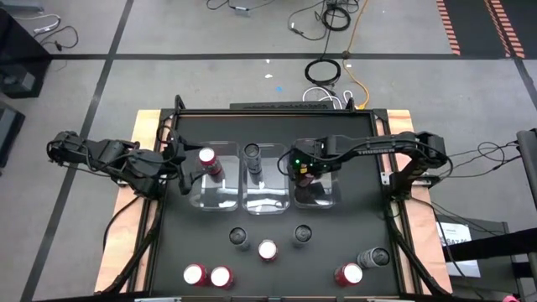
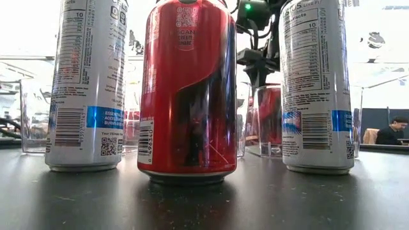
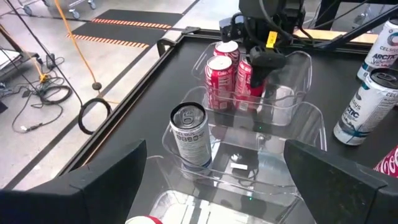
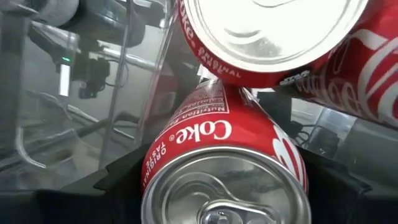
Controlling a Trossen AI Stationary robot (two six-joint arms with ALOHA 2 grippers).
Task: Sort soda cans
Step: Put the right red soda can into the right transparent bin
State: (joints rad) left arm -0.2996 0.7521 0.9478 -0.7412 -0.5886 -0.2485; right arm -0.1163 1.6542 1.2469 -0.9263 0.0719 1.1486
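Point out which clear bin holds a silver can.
The middle bin: it holds one silver can, while the left bin and right bin hold red cans.

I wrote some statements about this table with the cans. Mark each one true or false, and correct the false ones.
1. Three clear bins stand side by side on the table. True: the left bin, the middle bin and the right bin.
2. The middle bin holds a red can. False: it holds one grey can.
3. The right gripper is over the right bin, fingers around a red can. True.
4. The left gripper is shut on a can. False: it is open and empty, beside the left bin.
5. All loose cans in front of the bins are red. False: some are grey, such as the loose grey can.
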